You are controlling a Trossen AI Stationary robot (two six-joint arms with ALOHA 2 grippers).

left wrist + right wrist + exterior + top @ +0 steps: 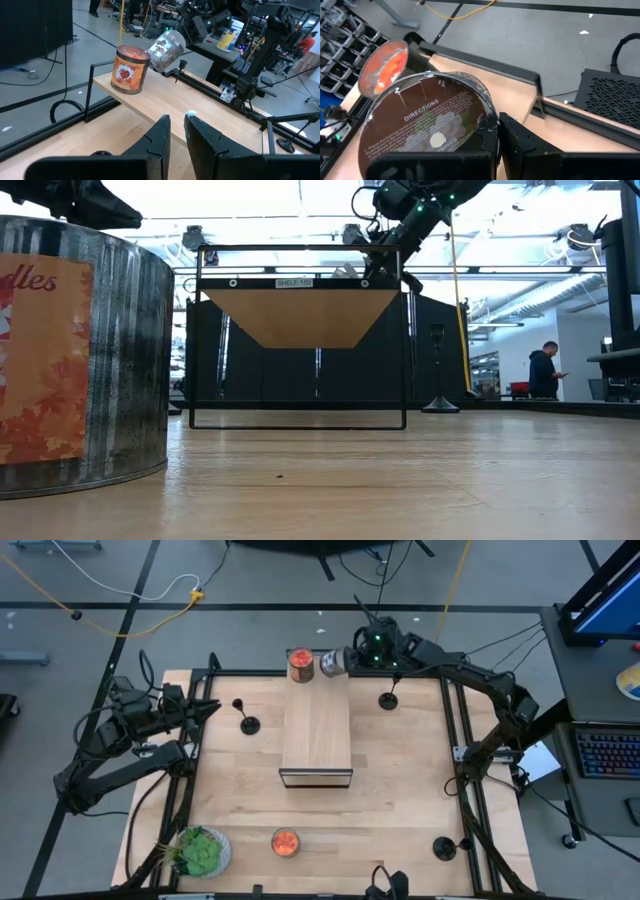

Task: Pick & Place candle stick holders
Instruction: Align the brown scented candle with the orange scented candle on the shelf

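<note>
Fingers first: right fingers [520, 145] clamped on silver jar [330, 663], gripping its side, jar tipped over sideways with labelled bottom facing the wrist camera. Held above the far end of the shelf [315, 730], just beside the orange jar [300, 664], which stands upright on the shelf's far end. Cannot tell whether the two jars touch.

Left fingers [157, 137] close together with only a thin slit between, holding nothing. Parked at the left side of the surface [400, 790], above its edge, pointed toward the shelf.

Three holders, all upright on the surface, none gripped. Left holder [248, 723] between the left fingers and the shelf, nearer the fingers. Far holder [388, 700] to the right of the shelf, near the far edge and close under the right arm; also seen in the low view to the right of the shelf frame. Near holder [444, 848] by the near right corner, well apart from the other two.

Elsewhere: second orange jar [285, 843] near the front edge, in line with the shelf, looming large at the low view's left. Green plant [200, 852] in a round pot at the near left corner. Person [545, 370] standing far back in the room, right of the low view.
</note>
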